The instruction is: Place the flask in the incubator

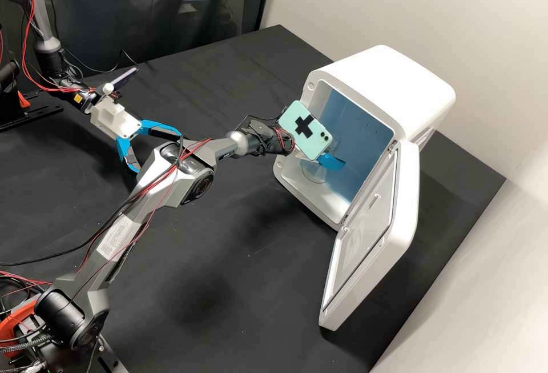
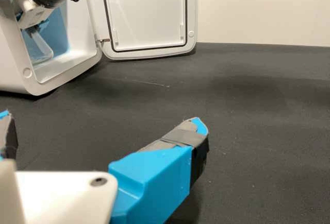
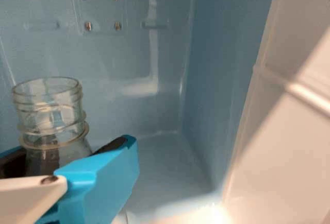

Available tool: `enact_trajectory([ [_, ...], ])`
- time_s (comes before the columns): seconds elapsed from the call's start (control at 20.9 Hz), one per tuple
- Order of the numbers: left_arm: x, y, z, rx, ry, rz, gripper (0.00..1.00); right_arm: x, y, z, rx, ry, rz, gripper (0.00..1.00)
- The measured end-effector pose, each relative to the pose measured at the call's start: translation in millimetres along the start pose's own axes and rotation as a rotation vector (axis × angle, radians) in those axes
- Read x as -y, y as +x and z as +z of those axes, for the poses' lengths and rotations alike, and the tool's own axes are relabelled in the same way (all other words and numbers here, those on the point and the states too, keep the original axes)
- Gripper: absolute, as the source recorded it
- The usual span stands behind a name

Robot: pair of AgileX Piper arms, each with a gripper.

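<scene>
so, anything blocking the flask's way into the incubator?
Nothing visible. The door hangs open, clear of the opening, and the flask, held at its neck in the right arm's jaws, is already inside the incubator chamber.

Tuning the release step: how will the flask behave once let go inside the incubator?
The flask looks like clear, rigid glass, so it is probably fragile, and may be slippery in the right gripper. Its wide conical base suggests it should stand steadily on the incubator floor rather than tip.
</scene>
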Motion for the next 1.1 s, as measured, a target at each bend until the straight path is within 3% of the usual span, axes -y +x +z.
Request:
enact_trajectory([
  [0.43, 0.0, 0.0, 0.0, 0.0, 0.0, 0.0, 1.0, 8.3, -0.4, 5.1, 0.009, -0.027, -0.014, 1.0],
  [0.67, 0.0, 0.0, 0.0, 0.0, 0.0, 0.0, 1.0, 7.1, -2.5, 4.2, 0.004, -0.041, -0.007, 1.0],
  [0.72, 0.0, 0.0, 0.0, 0.0, 0.0, 0.0, 1.0, 5.1, -4.2, 3.2, 0.001, -0.026, -0.004, 1.0],
  [1.1, -2.0, -1.2, 0.2, -0.001, 0.003, 0.009, 1.0, 3.8, -7.8, 5.6, -0.002, 0.004, -0.002, 1.0],
])
